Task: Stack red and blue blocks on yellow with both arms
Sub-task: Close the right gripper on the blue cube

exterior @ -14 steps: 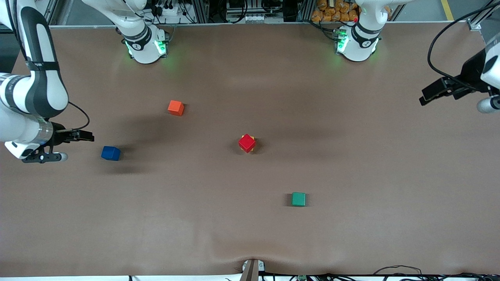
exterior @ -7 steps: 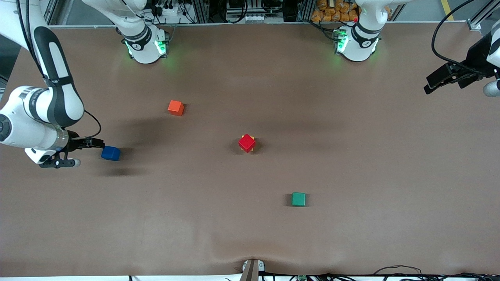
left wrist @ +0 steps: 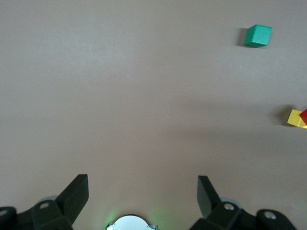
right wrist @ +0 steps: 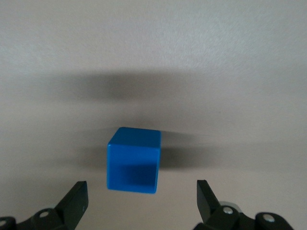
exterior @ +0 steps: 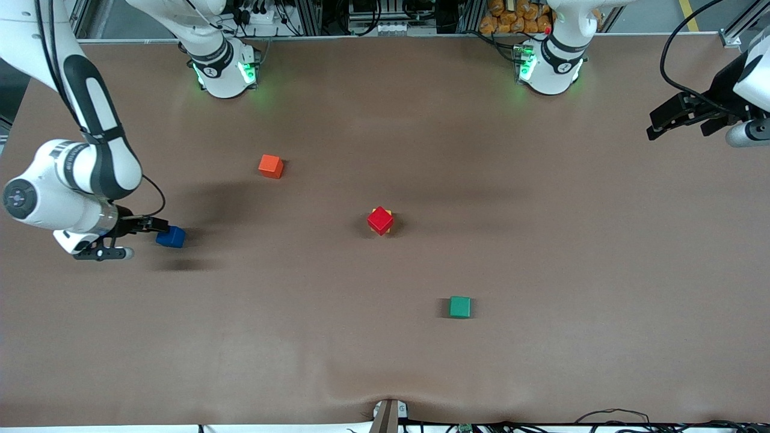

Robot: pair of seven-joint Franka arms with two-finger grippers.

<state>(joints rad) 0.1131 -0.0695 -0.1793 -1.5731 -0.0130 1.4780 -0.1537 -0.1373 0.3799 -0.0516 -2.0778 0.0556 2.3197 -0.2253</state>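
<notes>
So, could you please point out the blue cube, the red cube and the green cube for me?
blue cube (right wrist: 133, 160): right wrist view, on the front face just under the top edge.
red cube (exterior: 380, 220): front view, on its top face.
green cube (exterior: 460, 307): front view, on its top face.

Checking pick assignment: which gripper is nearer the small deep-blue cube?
Right. The right gripper hangs open beside the small deep-blue cube, not gripping it; the left gripper waits open at the left arm's end of the table.

A brown table spans the view, with cluttered metal racks along its upper edge.
</notes>
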